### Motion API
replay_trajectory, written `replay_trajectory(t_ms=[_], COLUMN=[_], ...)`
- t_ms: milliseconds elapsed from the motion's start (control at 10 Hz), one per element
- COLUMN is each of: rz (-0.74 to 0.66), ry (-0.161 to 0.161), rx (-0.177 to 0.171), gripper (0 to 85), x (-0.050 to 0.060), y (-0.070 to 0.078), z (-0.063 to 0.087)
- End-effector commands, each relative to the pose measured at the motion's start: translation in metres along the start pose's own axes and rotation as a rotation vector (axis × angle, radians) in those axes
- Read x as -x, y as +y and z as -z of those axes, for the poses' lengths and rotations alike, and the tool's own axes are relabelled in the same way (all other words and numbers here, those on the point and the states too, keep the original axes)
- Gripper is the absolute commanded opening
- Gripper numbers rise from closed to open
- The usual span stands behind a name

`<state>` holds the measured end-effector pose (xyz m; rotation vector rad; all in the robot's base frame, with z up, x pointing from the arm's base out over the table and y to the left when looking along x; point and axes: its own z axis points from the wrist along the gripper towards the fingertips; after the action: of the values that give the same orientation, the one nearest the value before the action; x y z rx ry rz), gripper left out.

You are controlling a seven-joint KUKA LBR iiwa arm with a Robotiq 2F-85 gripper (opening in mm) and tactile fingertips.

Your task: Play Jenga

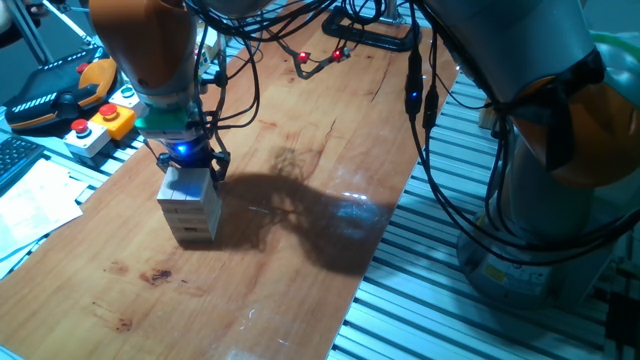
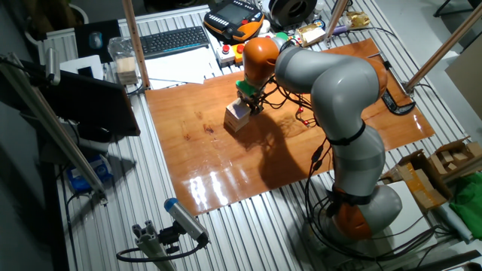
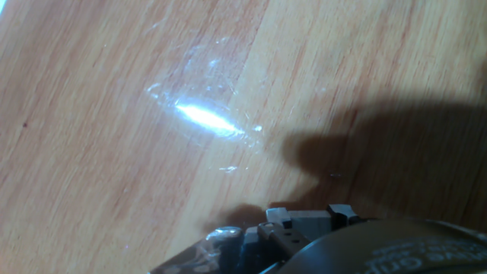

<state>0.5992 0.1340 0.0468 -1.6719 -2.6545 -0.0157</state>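
End effector (image 1: 187, 160) sits right beside the Jenga tower (image 1: 189, 207), fingers down below the top layer. Cannot tell how far open, or whether a block is gripped. Tower stands upright near the left part of the wooden surface (image 1: 300, 150). Hand view: bare wood, glare, shadow.
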Motion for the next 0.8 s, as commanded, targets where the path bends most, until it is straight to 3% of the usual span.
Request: replay_trajectory(t_ms=[0,300,700], rz=[0.002,0.000,0.000], ry=[0.000,-0.004,-0.004], rx=[0.000,0.000,0.005], gripper=[26.7,24.0,11.7], x=[0.0000,-0.0002,-0.0003], y=[0.0000,-0.0002,0.0001], z=[0.0001,0.0004,0.0002])
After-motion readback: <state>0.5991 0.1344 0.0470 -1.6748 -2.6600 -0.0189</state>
